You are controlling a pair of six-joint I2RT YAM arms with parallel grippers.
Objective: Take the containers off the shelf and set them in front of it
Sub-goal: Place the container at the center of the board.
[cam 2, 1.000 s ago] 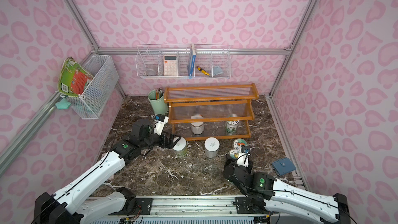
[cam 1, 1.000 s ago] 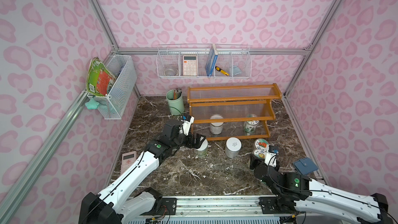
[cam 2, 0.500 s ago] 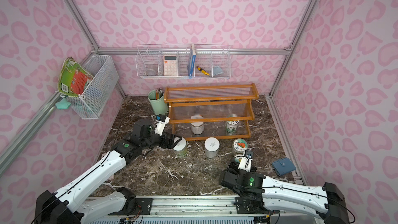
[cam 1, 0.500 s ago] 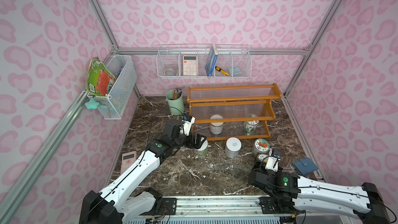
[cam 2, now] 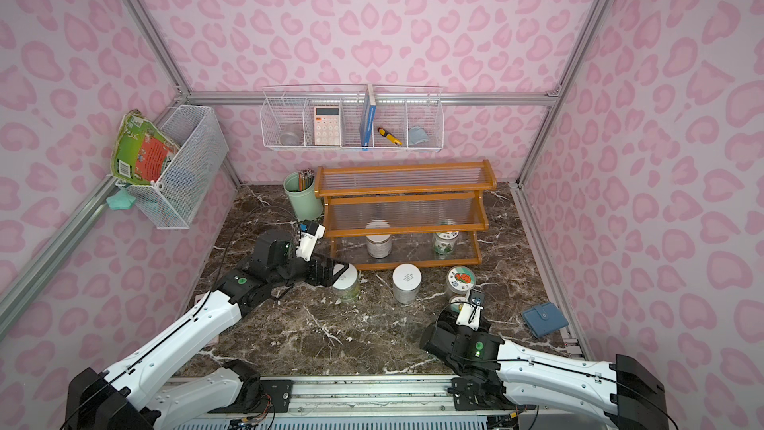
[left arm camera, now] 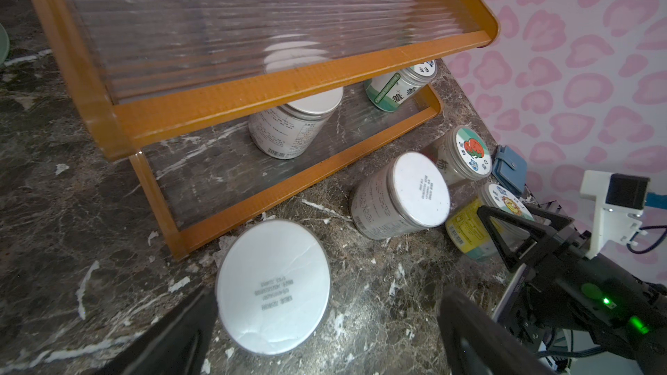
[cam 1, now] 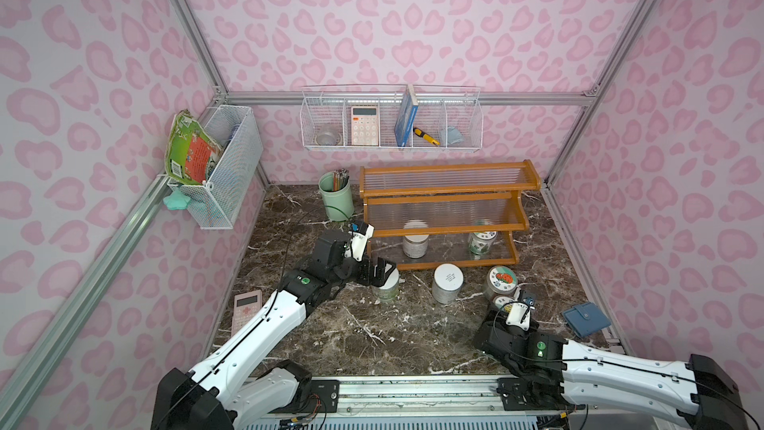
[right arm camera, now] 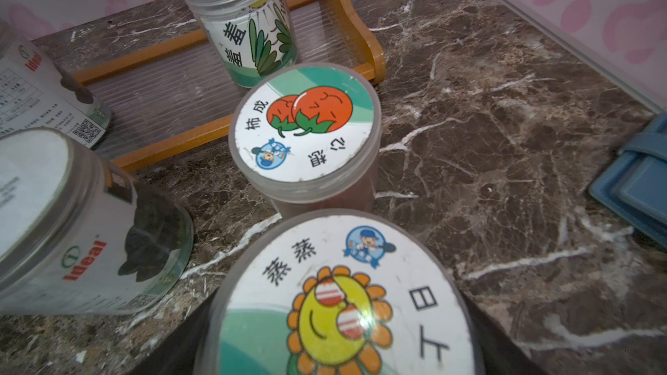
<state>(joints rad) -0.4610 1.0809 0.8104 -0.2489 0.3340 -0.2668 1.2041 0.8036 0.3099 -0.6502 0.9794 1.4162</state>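
Now left end effector [left arm camera: 325, 319] apart, straddling white-lidded cylindrical jar [left arm camera: 272, 286]; right end effector [right arm camera: 341, 355] flanks sunflower-lidded jar [right arm camera: 335, 275], grip unclear.

We see the left arm [cam 1: 264, 324] and right arm [cam 1: 620, 366] clad in white shells with black joints; black cables [cam 1: 285, 248] run along them, a green light [cam 1: 305, 281] glows near each wrist, and the left gripper [cam 1: 379, 273] is black.

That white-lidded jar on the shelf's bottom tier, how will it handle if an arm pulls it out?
The white-lidded jar looks like rigid clear plastic, so probably stiff. Its smooth round wall may slip when gripped. It stands squat and upright, so likely slides rather than tips; on its side it would roll.
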